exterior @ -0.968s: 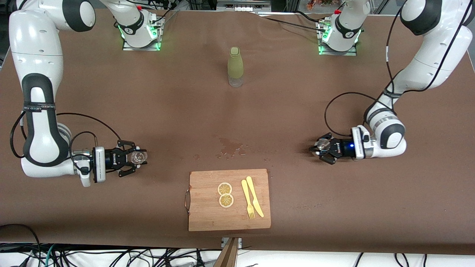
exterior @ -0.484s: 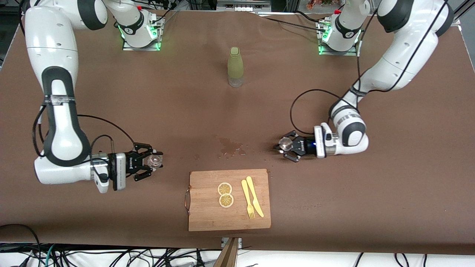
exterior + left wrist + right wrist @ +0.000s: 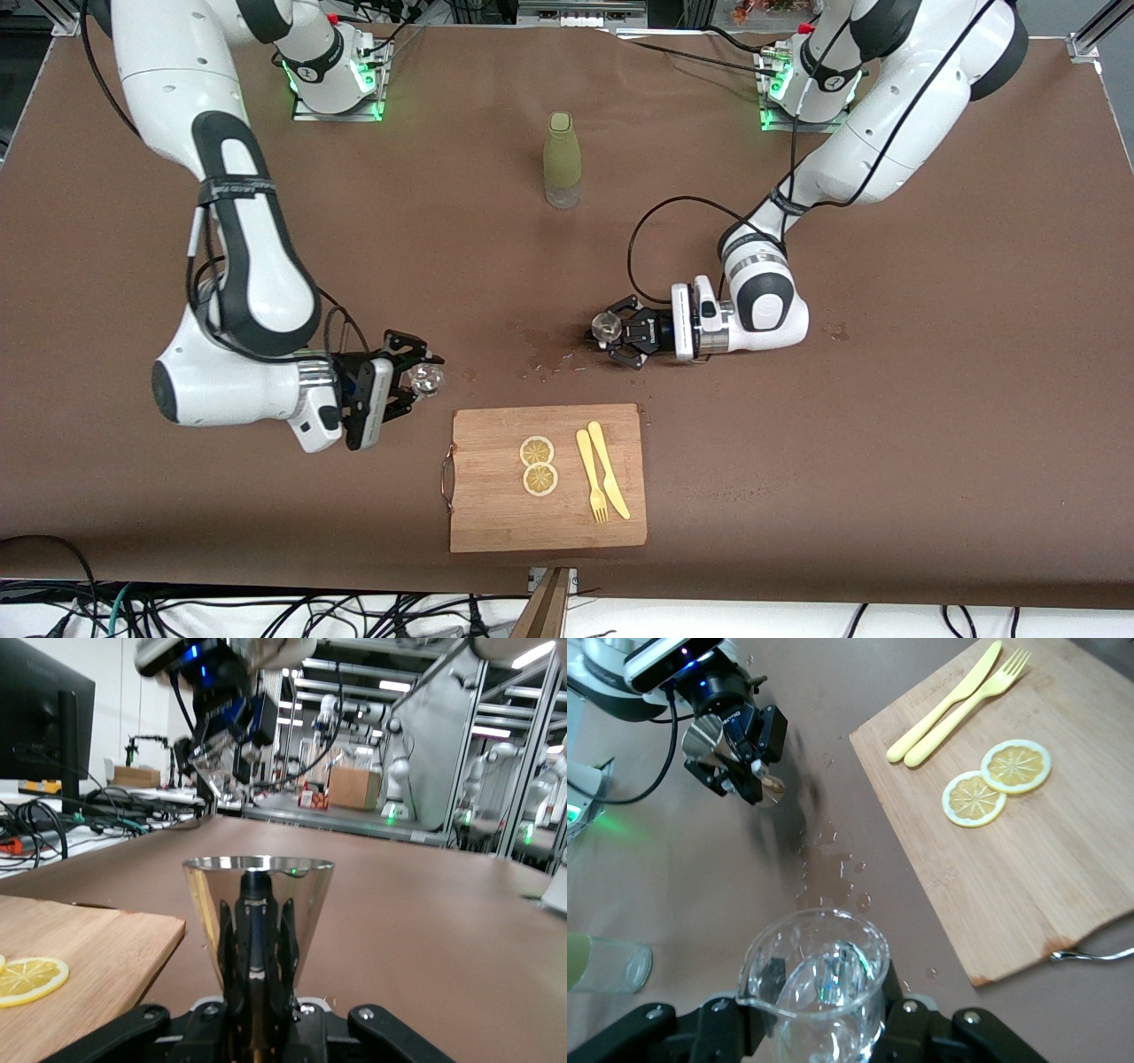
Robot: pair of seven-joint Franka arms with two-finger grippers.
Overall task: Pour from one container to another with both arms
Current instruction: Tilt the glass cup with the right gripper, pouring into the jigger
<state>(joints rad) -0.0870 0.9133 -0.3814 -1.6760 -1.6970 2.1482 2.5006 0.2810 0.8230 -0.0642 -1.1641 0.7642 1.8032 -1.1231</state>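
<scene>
**A:** Why are both containers held near the cutting board [image 3: 547, 523] and not standing on the table?

**B:** I read it as the meeting before the pour. The right gripper [image 3: 416, 378] is clamped around a clear glass beaker [image 3: 426, 379]. It holds the beaker upright over bare table, off the board's handle-side corner, toward the right arm's end. The left gripper [image 3: 614, 331] is closed on a small metal cup [image 3: 607, 325]. That one is over the table off the board's other robot-side corner, toward the left arm's end.

**A:** Both upright?

**B:** Yes. In the wrist views each mouth faces up, and neither vessel tips. The beaker has a spout, which probably makes it the pourer and the cup the receiver. Whether it holds liquid I cannot tell (there are glints inside, nothing sure).

**A:** And the wet patch [image 3: 549, 354]?

**B:** It lies on the cloth just off the board's robot-side edge, roughly between the two vessels. The cup is held low, by its narrow base.

**A:** Why grip them low, from the side?

**B:** My guess is that a sideways grip lets a wrist roll tip the spout. The gap is wide for now, and the spout must come over the cup's narrow mouth.
</scene>
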